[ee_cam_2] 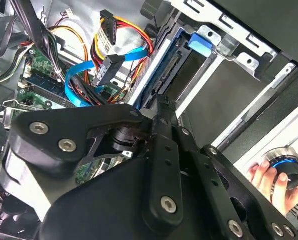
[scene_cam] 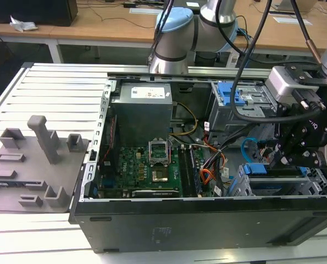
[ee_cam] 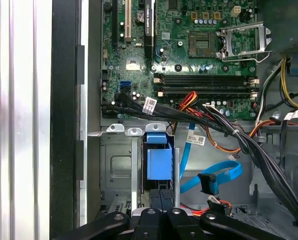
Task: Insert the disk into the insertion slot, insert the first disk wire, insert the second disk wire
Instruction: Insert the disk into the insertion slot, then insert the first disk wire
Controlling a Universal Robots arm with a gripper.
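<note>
The disk stands in the insertion slot, a grey perforated cage at the case's front corner, with its blue carrier end showing. My gripper is shut, its fingertips together against the disk's outer edge. In the exterior view the gripper hangs just over the blue carrier. The second disk wire loops loose beside the slot, its dark plug unplugged. A black plug on red and yellow wires, the first disk wire, also hangs free.
A second grey cage with a blue latch sits behind. A blue flat cable and black cable bundles cross between the motherboard and the slot. A person's hand holds a knob outside the case. Grey fixtures lie at the exterior view's left.
</note>
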